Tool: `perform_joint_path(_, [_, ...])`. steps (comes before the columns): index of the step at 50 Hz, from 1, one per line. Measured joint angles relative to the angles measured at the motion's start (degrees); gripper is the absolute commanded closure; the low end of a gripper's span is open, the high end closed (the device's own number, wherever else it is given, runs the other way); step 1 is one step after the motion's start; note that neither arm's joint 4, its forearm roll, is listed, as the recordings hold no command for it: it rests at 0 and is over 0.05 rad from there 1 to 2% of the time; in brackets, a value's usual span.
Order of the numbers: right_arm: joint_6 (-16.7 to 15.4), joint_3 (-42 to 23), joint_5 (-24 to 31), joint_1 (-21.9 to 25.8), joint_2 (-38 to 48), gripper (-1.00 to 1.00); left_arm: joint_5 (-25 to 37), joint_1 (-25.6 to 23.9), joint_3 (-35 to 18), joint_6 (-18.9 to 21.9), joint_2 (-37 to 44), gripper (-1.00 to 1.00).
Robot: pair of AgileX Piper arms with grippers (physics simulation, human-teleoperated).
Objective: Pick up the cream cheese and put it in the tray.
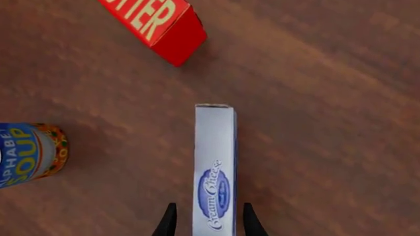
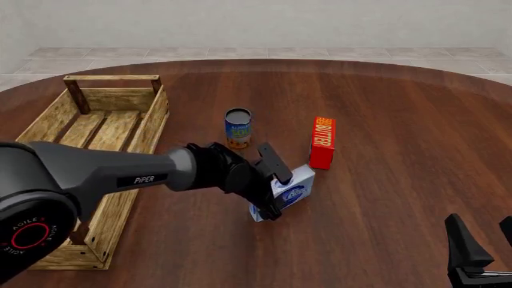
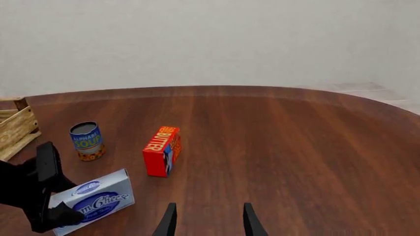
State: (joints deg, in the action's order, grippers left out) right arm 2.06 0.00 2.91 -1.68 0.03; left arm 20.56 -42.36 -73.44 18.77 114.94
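Where left pincer (image 2: 276, 193) clamps it, cream cheese (image 2: 289, 191): white-blue box, oval logo.

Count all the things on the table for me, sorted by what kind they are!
Boxes: 2, the cream cheese and the butter
Cans: 1, the soup
Crates: 1, the tray
Total: 4
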Motion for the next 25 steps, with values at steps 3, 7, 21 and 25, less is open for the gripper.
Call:
perform_joint_path(3, [0.0, 0.0, 0.0, 0.0, 0.0, -1.00, 0.0, -0.1, 0.1, -0.1, 0.1, -1.00])
perform_joint_path(7, [0.0, 0.0, 0.0, 0.0, 0.0, -1.00, 0.0, -0.3, 0.1, -0.4, 0.0, 1.00])
perform_joint_path(21, [0.1, 0.0, 0.0, 0.0, 0.0, -1.00, -0.4, -0.2, 0.4, -1.0, -0.1, 1.00])
perform_joint_path(25, [0.1, 0.0, 0.1, 0.0, 0.0, -1.00, -0.8, -0.1, 0.8, -1.0, -0.3, 1.00])
